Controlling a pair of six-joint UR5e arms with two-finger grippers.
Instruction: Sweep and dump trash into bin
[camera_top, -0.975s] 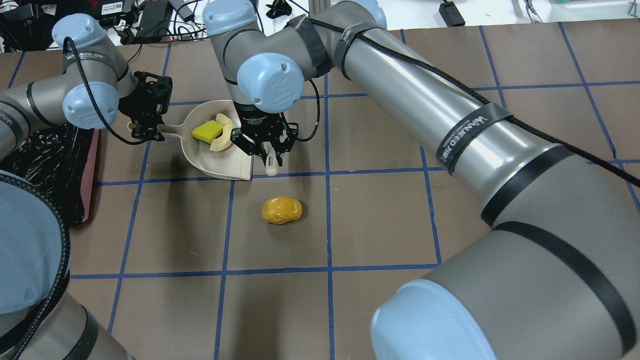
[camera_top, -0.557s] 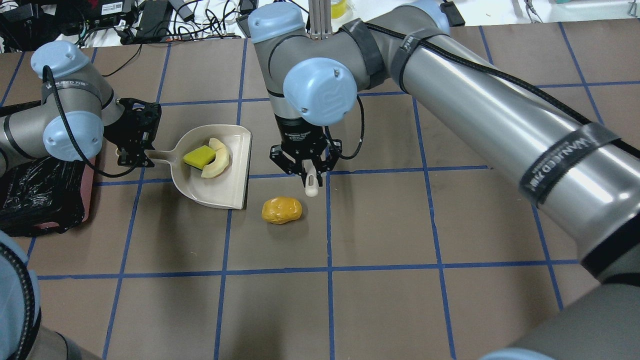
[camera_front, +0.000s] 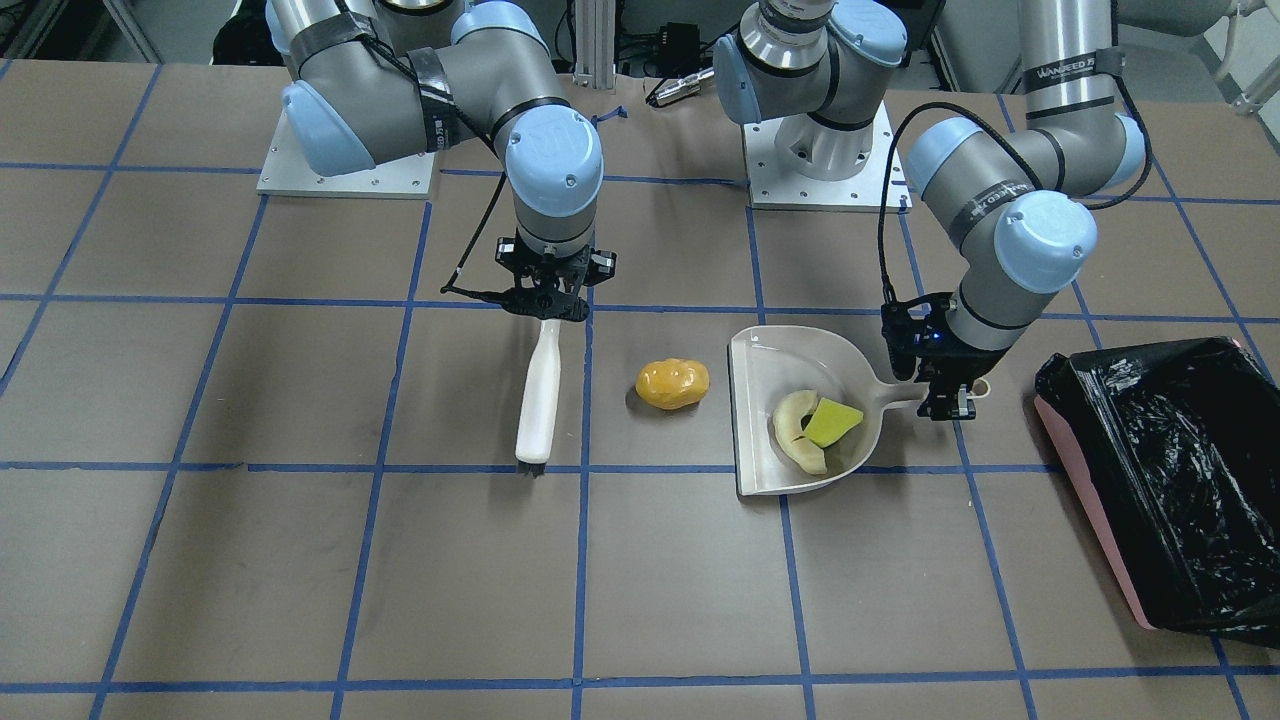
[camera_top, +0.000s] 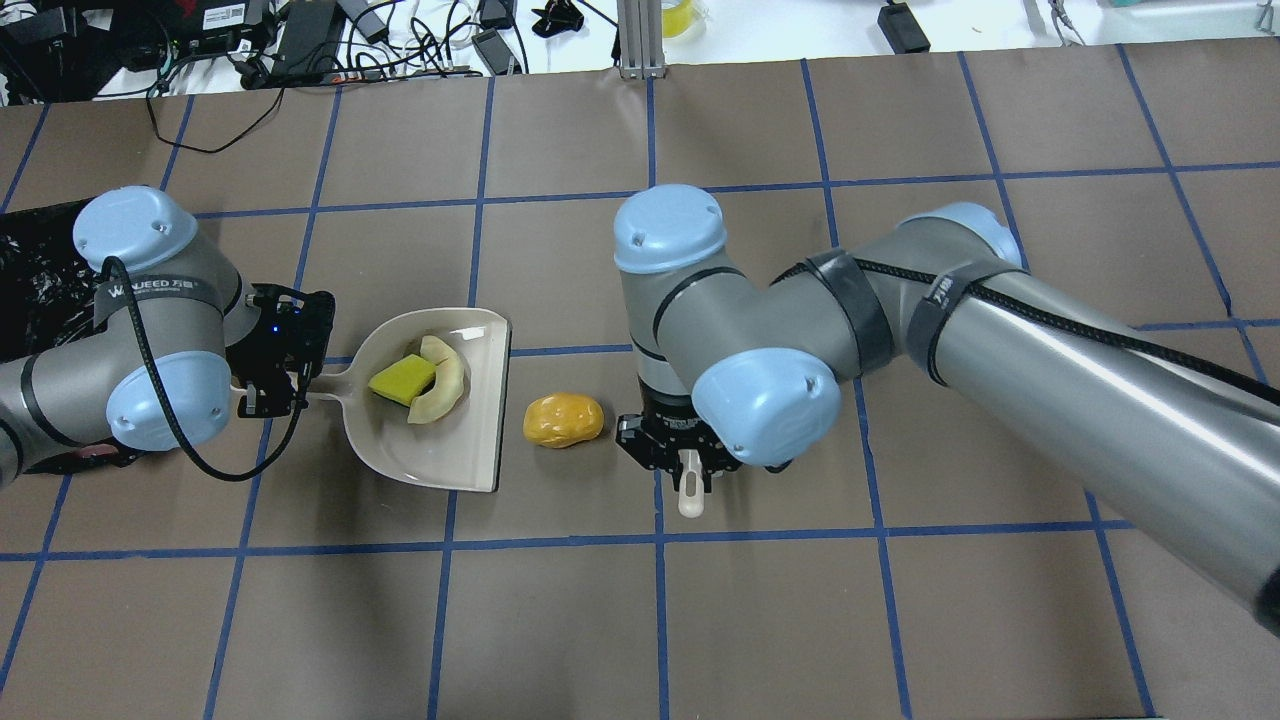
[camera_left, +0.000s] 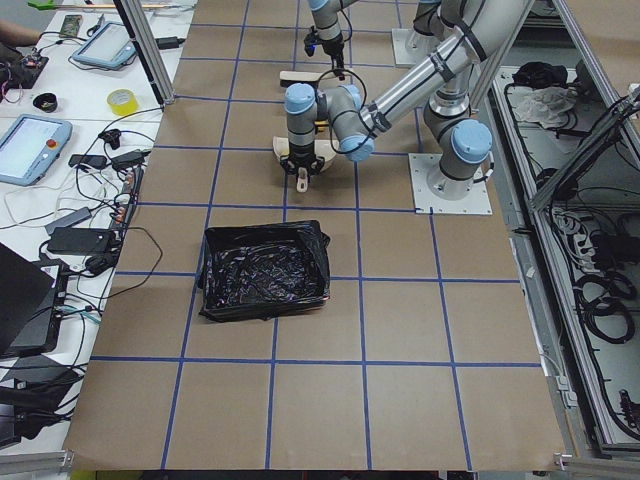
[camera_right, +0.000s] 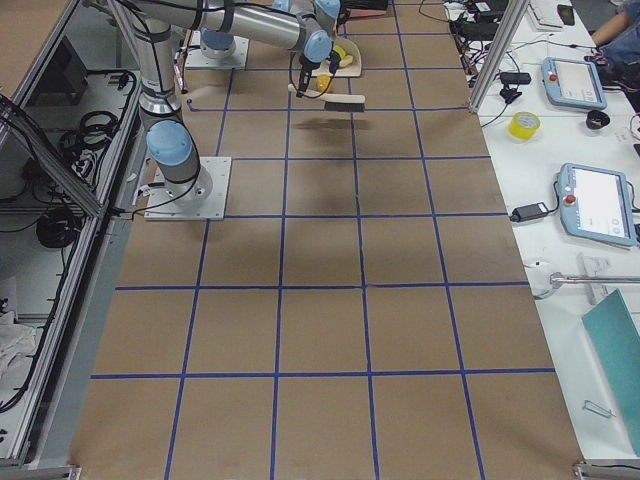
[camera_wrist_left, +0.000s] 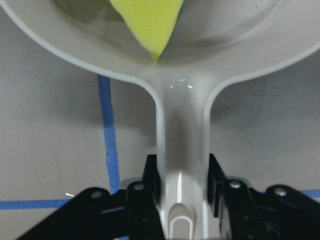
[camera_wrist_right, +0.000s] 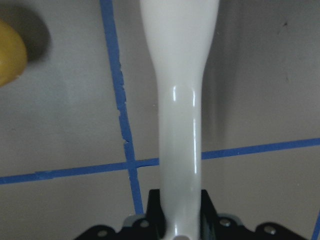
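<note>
The orange-yellow lump (camera_top: 563, 420) (camera_front: 672, 384) lies on the table between the dustpan and the brush. The cream dustpan (camera_top: 430, 455) (camera_front: 790, 355) holds the yellow-green sponge wedge (camera_top: 402, 380) (camera_front: 832, 422) and the pale curved slice (camera_top: 445, 383) (camera_front: 795, 432); its open edge faces the lump. My left gripper (camera_top: 285, 375) (camera_wrist_left: 182, 175) is shut on the dustpan's handle. My right gripper (camera_top: 685, 460) (camera_wrist_right: 180, 200) is shut on a white brush (camera_front: 538, 400), held on the lump's other side. The pink bin with a black bag (camera_front: 1170, 480) (camera_left: 265, 270) stands beyond the left arm.
Blue tape lines grid the brown table (camera_top: 560, 620). Cables and devices (camera_top: 300, 40) lie along the far edge. The two arm bases (camera_front: 820, 150) stand at the robot's side of the table.
The left gripper has drawn the dustpan toward the robot, level with the lump. The right gripper has carried the brush from beside the dustpan to the lump's right side. The lump has not moved.
</note>
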